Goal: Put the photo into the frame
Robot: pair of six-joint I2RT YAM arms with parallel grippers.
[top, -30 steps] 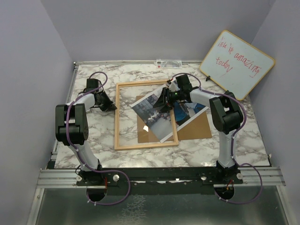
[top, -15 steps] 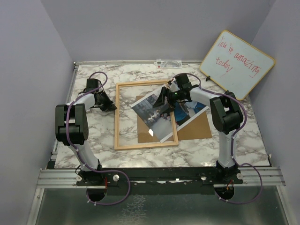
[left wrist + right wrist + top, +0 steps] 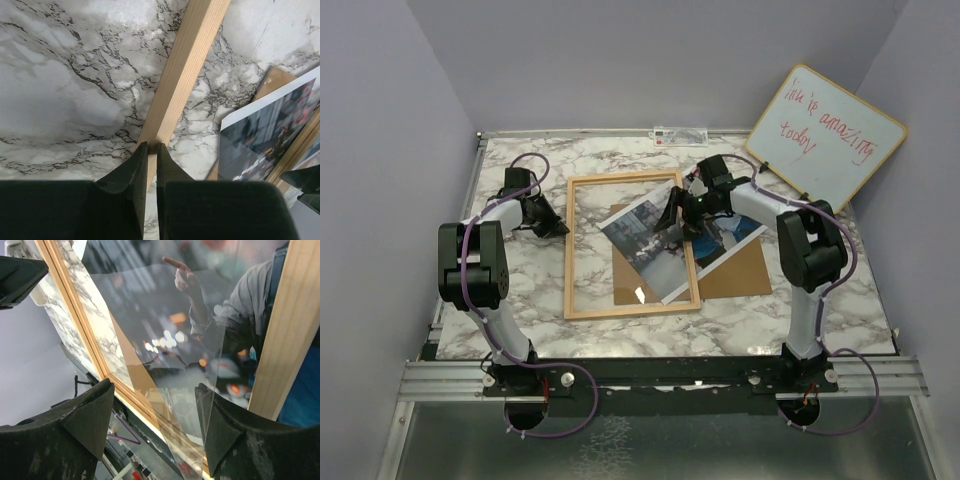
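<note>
Marbled worktop below: my right hand has just spread wide, letting go of the clear sheet. The photo lies askew across the right rail of the frame, not yet seated. My left hand rests its closed fingertips on the left rail.

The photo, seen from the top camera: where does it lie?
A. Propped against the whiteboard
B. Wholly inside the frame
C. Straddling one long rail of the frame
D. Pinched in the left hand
C: the photo crosses a long rail of the frame, part of it inside the frame and part out over the brown board.
</note>
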